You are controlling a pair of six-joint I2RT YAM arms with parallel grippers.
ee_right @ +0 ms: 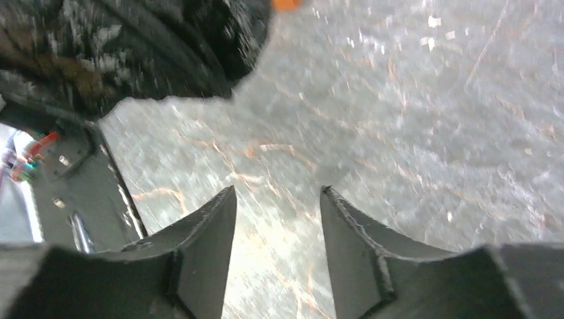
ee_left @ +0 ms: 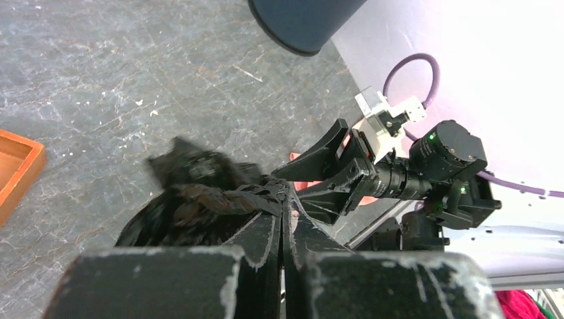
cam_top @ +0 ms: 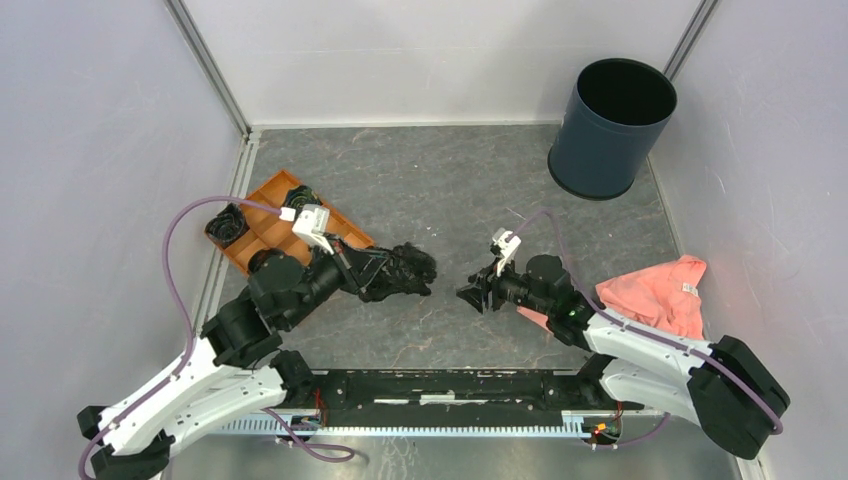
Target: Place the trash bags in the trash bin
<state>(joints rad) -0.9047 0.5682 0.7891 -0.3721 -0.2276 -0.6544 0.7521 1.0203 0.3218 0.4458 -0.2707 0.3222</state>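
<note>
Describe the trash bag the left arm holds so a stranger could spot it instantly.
Find the orange tray at the left of the table. Just right of it, the left gripper is shut on a crumpled black trash bag. Unlike the wads in the tray's compartments, it is gripped.

Orange compartment tray (cam_top: 270, 230) left on grey table (cam_top: 440, 180); pink cloth (cam_top: 660, 295) right.

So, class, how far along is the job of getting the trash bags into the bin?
Done: nothing visible yet; the trash bin shows only a dark inside. In hand: the left gripper is shut on one trash bag mid-table, far from the bin; the right gripper is open, empty. Left: that bag, plus three black wads at the orange tray.
</note>
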